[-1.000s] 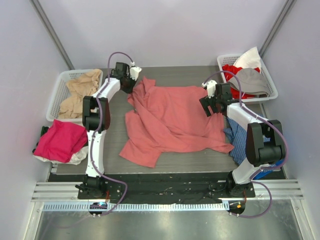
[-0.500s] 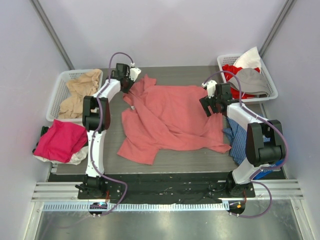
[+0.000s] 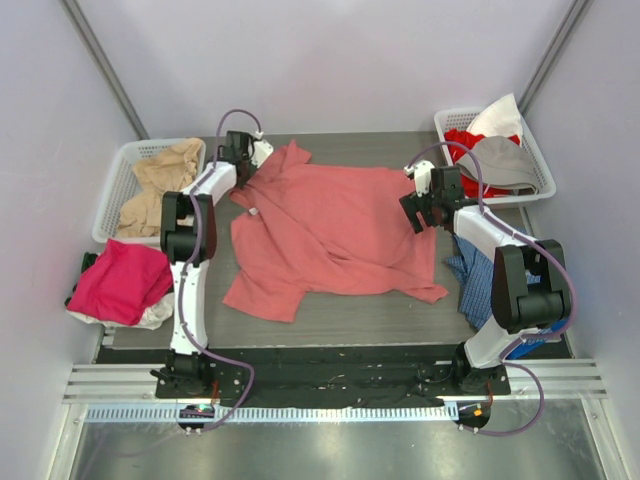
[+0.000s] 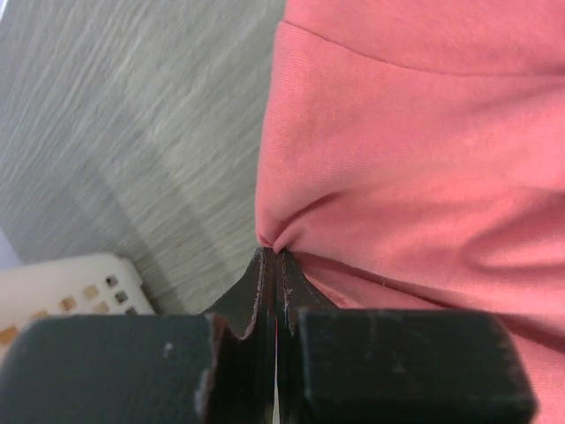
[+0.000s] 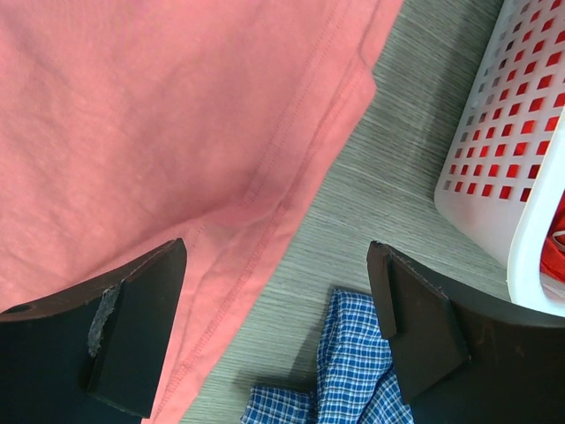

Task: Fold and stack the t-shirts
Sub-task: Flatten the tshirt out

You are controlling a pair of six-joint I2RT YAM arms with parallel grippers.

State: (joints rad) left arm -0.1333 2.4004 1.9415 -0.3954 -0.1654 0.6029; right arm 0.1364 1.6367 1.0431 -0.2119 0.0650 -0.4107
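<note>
A salmon-red t-shirt [image 3: 335, 230] lies spread and creased across the middle of the table. My left gripper [image 3: 246, 172] is shut on its far left edge; the left wrist view shows the cloth [image 4: 415, 168] pinched between the closed tips [image 4: 275, 253]. My right gripper [image 3: 424, 213] is open and empty, hovering over the shirt's right hem [image 5: 265, 190]. A beige shirt [image 3: 160, 185] lies in the left basket. A magenta-pink shirt [image 3: 120, 280] lies off the table's left side. Red [image 3: 462, 140] and grey [image 3: 505, 165] shirts fill the right basket.
A white basket [image 3: 115, 190] stands at the left and another [image 3: 448, 122] at the far right, its wall showing in the right wrist view [image 5: 503, 177]. A blue checked cloth [image 3: 474, 275] lies at the table's right edge, also under my right gripper [image 5: 349, 371].
My left gripper has pulled the shirt's edge to the far left, dragging the whole shirt leftward and flattening it. The right gripper has stayed in place.
</note>
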